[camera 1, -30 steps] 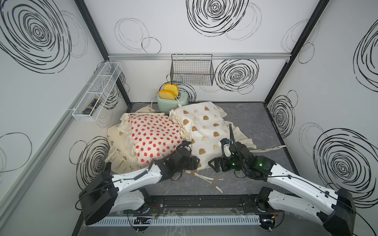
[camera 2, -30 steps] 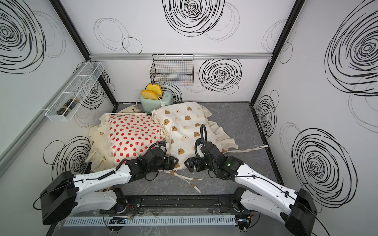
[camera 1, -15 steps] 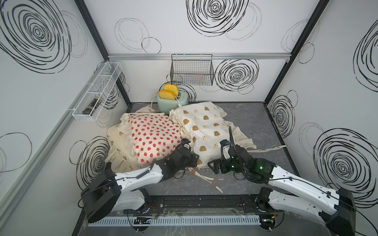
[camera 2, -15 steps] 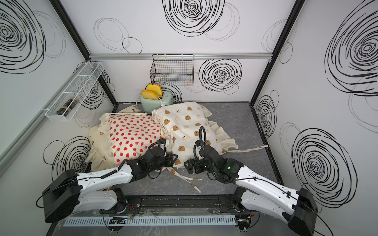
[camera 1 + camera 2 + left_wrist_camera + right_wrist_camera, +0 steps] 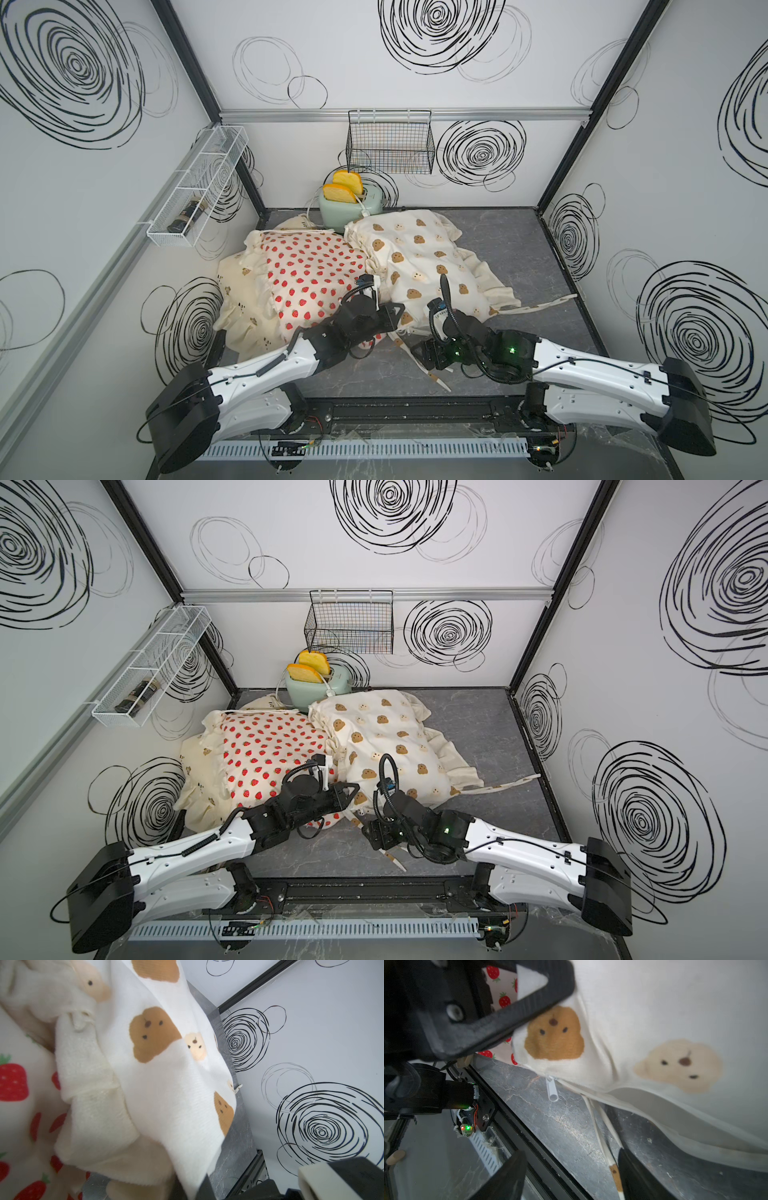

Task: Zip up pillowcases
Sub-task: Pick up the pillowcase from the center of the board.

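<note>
Three pillowcases lie on the grey floor. The strawberry one [image 5: 307,274] overlaps a cream one with small bears [image 5: 237,282], and the bear-face one [image 5: 415,257] lies to the right. My left gripper [image 5: 395,309] [image 5: 191,1188] is shut on the near corner of the bear-face pillowcase [image 5: 158,1076]. Its cloth drapes over the jaws. A clear zipper pull [image 5: 552,1089] hangs at that corner's seam, where the opening gapes to the right. My right gripper [image 5: 417,349] [image 5: 571,1176] is open just in front of the seam, low over the floor, nothing between its fingers.
A mint toaster [image 5: 353,205] with two toast slices stands behind the pillowcases. A black wire basket [image 5: 390,145] hangs on the back wall, a white wire shelf [image 5: 199,191] on the left wall. Tie strings [image 5: 540,305] trail right; another string [image 5: 604,1147] lies by my right fingers.
My left gripper has closed on the bear-face pillowcase corner. My right gripper has dropped lower toward the front edge and its jaws have narrowed somewhat.
</note>
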